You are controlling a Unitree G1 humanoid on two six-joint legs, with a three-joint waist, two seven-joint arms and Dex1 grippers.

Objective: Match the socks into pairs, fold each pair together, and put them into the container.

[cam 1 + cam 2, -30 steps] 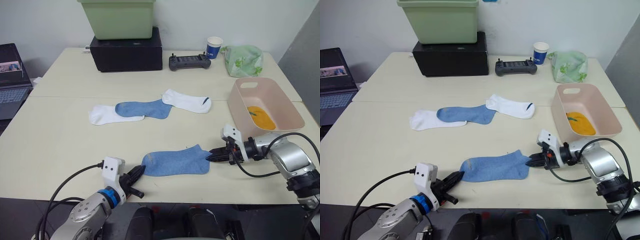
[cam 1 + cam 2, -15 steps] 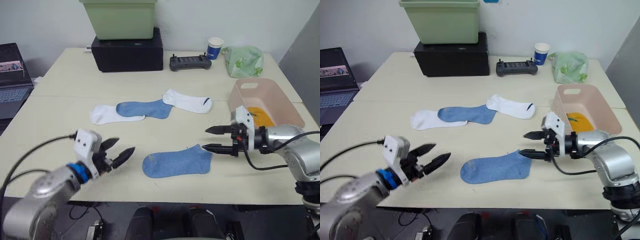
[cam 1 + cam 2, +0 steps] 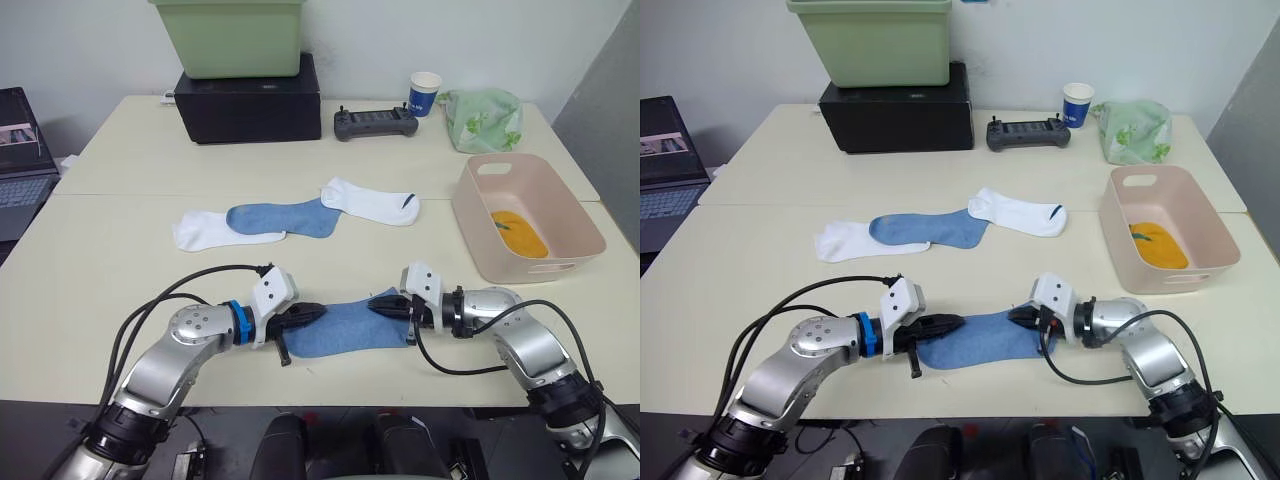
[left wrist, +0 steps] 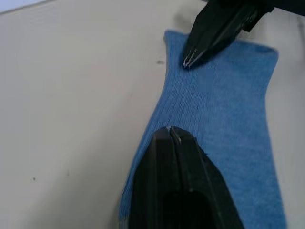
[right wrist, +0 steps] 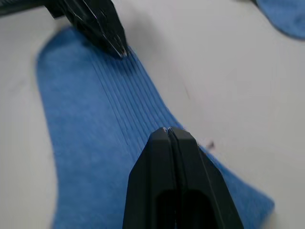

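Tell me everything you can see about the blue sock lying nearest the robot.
The near blue sock is light blue ribbed knit, lying flat near the table's front edge. The left gripper sits over one end and the right gripper over the other, both with jaws shut, tips on the fabric. It lies apart from the other socks and outside the pink tub.

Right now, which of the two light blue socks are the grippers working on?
The near light blue sock, alone at the table's front edge, between both grippers. The other light blue sock lies farther back between two white socks.

Both arms reach inward, left gripper (image 3: 312, 313) and right gripper (image 3: 380, 306) facing, fingers pressed together.
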